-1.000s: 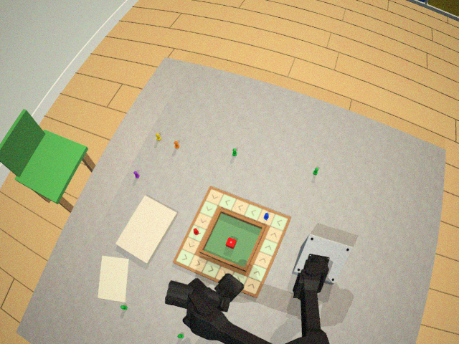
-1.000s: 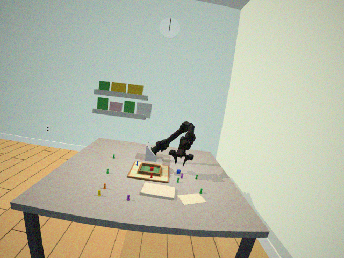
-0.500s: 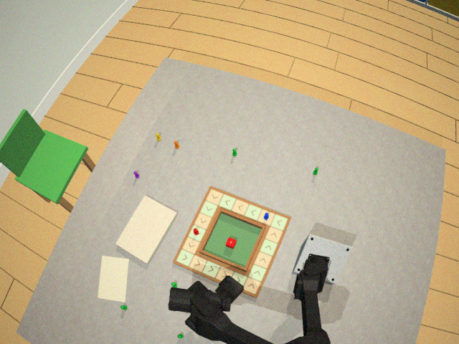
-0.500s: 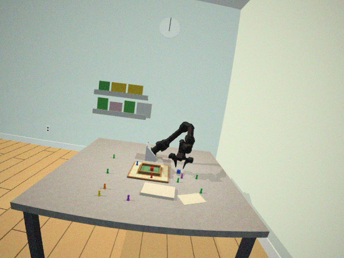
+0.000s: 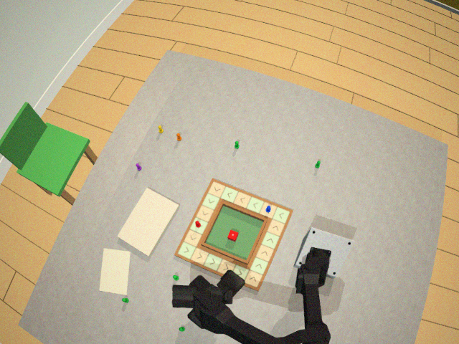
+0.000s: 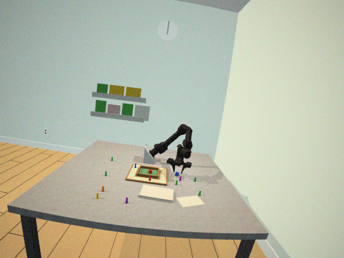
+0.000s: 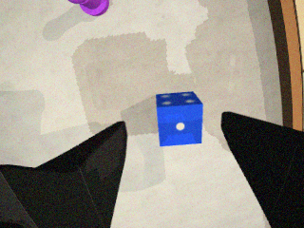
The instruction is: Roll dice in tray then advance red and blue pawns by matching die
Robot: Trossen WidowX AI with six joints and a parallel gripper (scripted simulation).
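Observation:
The blue die lies on the table beside the board; faces with four pips and one pip show in the wrist view, and the arm hides it in the top view. My gripper is open and points down over the die, a fingertip on either side, with gaps between. The red die lies in the tray, one pip up. The red pawn stands on the board's left track in the top view, the blue pawn on its upper track.
A purple pawn and a green pawn stand near the gripper. Other green pawns stand around. A thick cream block and a thin cream sheet lie beside the board.

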